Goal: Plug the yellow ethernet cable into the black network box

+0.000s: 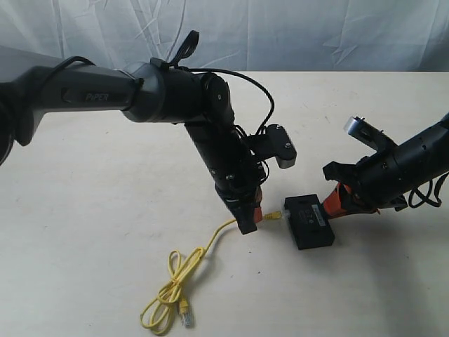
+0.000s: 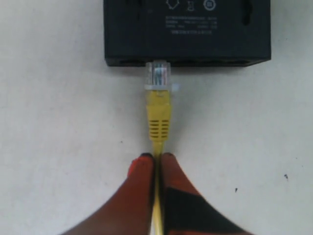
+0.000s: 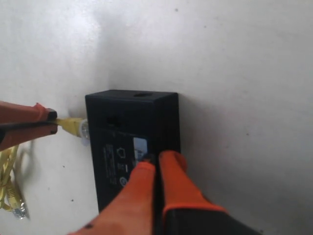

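Both claws are closed. On the table (image 1: 84, 210), the left gripper (image 2: 156, 164) pinches the cable (image 2: 159, 117) just behind its plug (image 2: 158, 74), whose tip meets the port face of the box (image 2: 186, 44); how deep it sits is unclear. The right gripper (image 3: 155, 164) has its fingers pressed together, tips against the side of the box opposite the plug. Spare cable lies looped nearby.

Black arms (image 1: 168, 95), orange claw fingers (image 2: 138, 196), PIPER lettering (image 1: 96, 97), cables (image 1: 261, 93)
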Motion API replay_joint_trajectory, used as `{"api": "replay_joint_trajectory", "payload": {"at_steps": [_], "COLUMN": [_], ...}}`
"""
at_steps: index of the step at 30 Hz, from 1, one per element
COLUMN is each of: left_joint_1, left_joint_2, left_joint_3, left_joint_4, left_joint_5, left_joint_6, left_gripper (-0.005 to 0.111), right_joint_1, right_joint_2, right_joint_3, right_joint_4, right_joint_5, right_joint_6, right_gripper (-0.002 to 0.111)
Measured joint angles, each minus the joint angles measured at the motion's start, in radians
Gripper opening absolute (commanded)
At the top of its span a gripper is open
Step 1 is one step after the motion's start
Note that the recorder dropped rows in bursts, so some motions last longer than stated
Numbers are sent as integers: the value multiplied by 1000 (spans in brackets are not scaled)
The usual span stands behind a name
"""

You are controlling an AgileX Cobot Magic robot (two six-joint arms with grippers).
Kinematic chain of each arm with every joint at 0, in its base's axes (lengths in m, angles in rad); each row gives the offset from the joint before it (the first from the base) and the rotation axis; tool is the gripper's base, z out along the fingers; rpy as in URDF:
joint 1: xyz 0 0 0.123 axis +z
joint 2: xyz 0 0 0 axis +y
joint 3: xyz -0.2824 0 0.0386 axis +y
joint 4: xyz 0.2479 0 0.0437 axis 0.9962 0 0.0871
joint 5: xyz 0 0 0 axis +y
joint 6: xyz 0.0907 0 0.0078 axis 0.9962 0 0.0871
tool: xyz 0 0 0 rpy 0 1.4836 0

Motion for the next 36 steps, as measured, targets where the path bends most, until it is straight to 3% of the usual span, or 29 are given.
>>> {"api": "replay_joint_trajectory", "payload": {"at_steps": [36], "left_joint_1": [0], "left_joint_2": [0], "left_joint_3": [0], "left_joint_4": [8], "left_joint_5": [-6], "left_joint_6": [23], "left_gripper": [0], "right_joint_1": [0], "right_joint_2": [0], "right_joint_3": [0], "right_joint_4": [0], "right_joint_5": [0], "right_joint_6": [2], "right_gripper": [0]}}
